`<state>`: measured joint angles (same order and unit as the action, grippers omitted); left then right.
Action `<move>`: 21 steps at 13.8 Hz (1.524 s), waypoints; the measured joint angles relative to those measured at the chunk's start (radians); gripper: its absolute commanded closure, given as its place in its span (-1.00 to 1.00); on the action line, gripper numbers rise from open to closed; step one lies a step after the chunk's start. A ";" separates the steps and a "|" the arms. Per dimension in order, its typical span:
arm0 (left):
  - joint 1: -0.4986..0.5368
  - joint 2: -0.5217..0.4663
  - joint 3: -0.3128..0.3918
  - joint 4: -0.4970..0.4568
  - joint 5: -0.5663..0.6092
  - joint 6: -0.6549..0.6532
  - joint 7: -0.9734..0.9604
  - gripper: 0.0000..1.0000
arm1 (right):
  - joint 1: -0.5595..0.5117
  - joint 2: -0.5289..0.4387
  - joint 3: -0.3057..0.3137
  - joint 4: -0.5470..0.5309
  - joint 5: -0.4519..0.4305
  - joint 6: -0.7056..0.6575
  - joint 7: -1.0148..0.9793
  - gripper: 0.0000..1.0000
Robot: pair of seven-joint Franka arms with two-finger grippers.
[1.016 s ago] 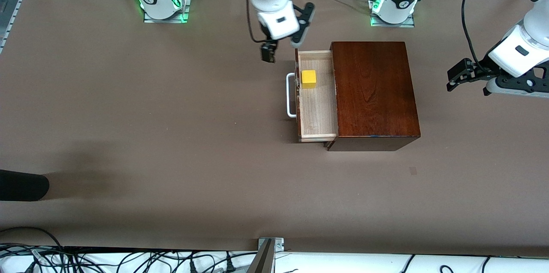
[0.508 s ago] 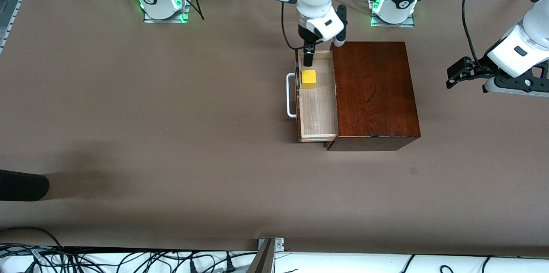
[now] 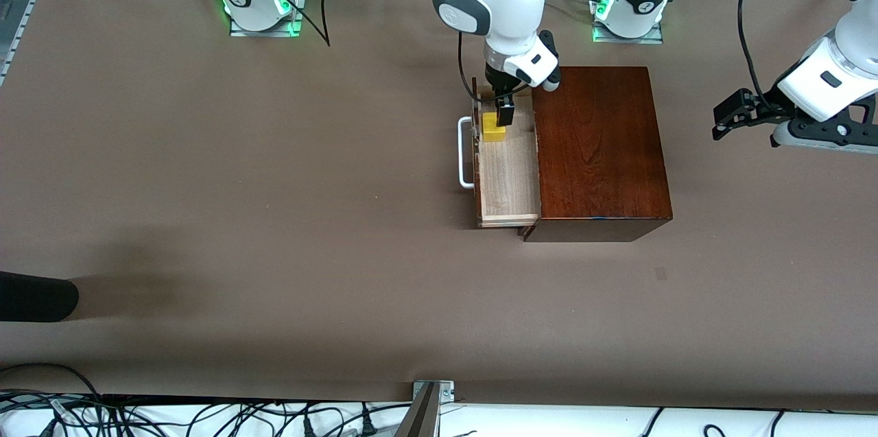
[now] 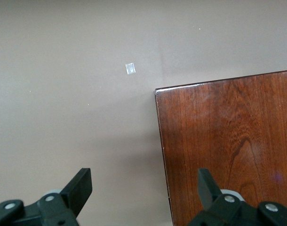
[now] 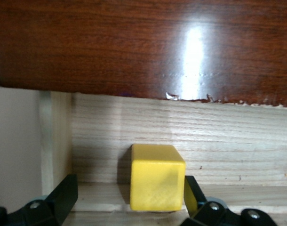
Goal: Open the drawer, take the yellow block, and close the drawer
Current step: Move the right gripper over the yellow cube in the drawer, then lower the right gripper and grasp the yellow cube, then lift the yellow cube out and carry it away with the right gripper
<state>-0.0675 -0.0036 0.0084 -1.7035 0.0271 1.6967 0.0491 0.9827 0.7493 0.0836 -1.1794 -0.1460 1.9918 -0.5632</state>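
One yellow block sits in the open drawer, seemingly untouched between the spread right end effector.

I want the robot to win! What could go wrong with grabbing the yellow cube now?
1. The right claw is open around the yellow cube, but one finger sits much closer than the other; closing might nudge the cube sideways.
2. The cube lies close to the drawer wall, so a finger could bump the wood.

The left claw waits past the wooden box.

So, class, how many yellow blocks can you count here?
1. The yellow block lies in the open drawer, between the right gripper's open fingers. More could be hidden inside the box.
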 measured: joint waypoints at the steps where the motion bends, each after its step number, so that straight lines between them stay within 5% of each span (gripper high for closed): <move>1: -0.001 0.000 -0.001 0.000 0.000 0.000 0.000 -1.00 | 0.000 0.000 -0.002 0.002 0.000 0.000 -0.005 -1.00; 13: -0.001 -0.001 -0.001 0.003 0.000 0.000 0.000 -1.00 | -0.022 0.051 -0.010 0.002 0.000 0.093 -0.008 -1.00; 14: -0.001 -0.001 -0.001 0.003 0.000 0.000 0.000 -1.00 | -0.022 0.051 -0.010 0.002 0.000 0.093 -0.008 -0.86; 17: -0.001 -0.001 -0.001 0.003 0.000 0.000 0.000 -1.00 | -0.024 0.054 -0.010 0.002 0.000 0.093 -0.007 0.74; 18: -0.001 -0.001 -0.001 0.003 0.000 0.000 0.000 -1.00 | -0.025 0.056 -0.010 0.002 0.000 0.093 -0.007 1.00; 21: -0.001 -0.001 -0.001 0.003 0.000 0.000 0.000 -1.00 | -0.025 0.058 -0.013 0.004 -0.010 0.093 -0.007 1.00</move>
<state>-0.0683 -0.0049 0.0073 -1.7009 0.0271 1.6967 0.0492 0.9577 0.8074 0.0707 -1.1757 -0.1558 2.0848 -0.5699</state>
